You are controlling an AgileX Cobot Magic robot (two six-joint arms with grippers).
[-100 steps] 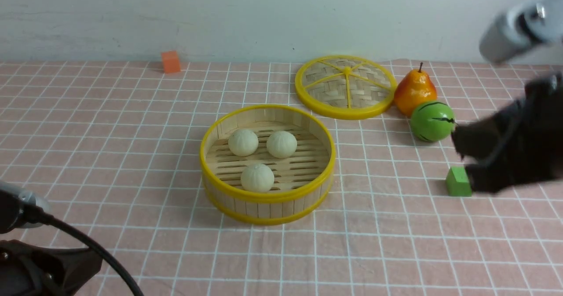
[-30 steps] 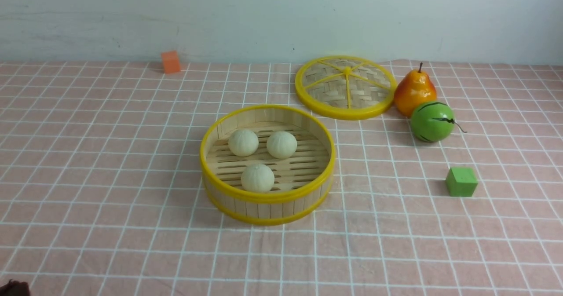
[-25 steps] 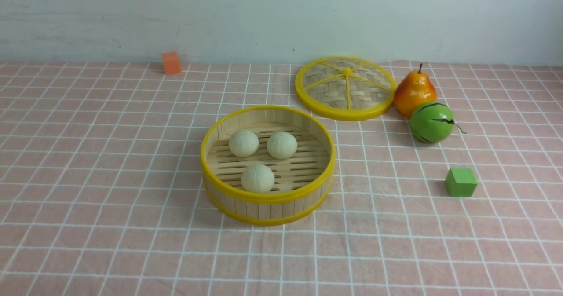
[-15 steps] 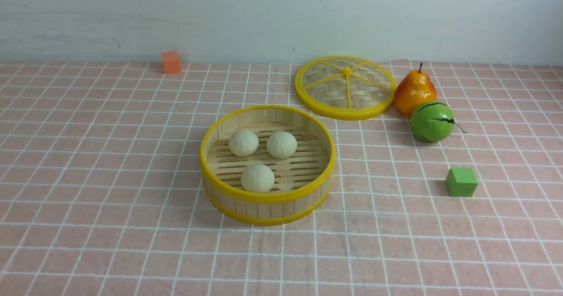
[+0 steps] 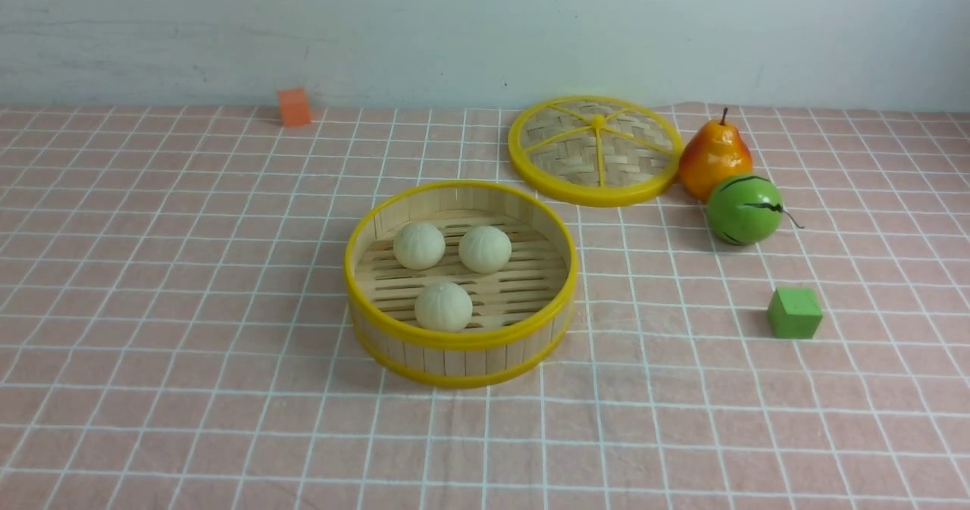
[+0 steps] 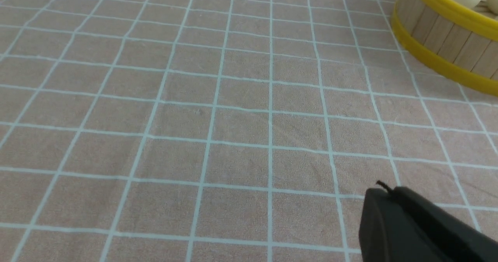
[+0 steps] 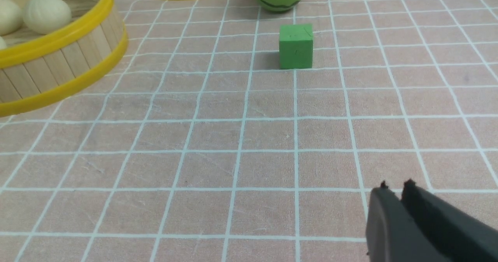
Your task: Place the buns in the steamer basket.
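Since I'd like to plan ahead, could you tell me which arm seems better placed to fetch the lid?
Probably the right: the lid lies beyond the steamer basket and somewhat right of it, partly visible in the right wrist view.

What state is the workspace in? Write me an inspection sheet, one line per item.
Surface: pinkish grid-patterned cloth, slightly wrinkled.
Job's things: three buns inside the steamer basket.
Clutter: woven lid, pear, green striped fruit, green block, orange block.
Grippers: left gripper shut, empty; right gripper empty, a narrow gap between its tips.
Cables: nothing seen.
Surroundings: pale wall behind, with faint marks.
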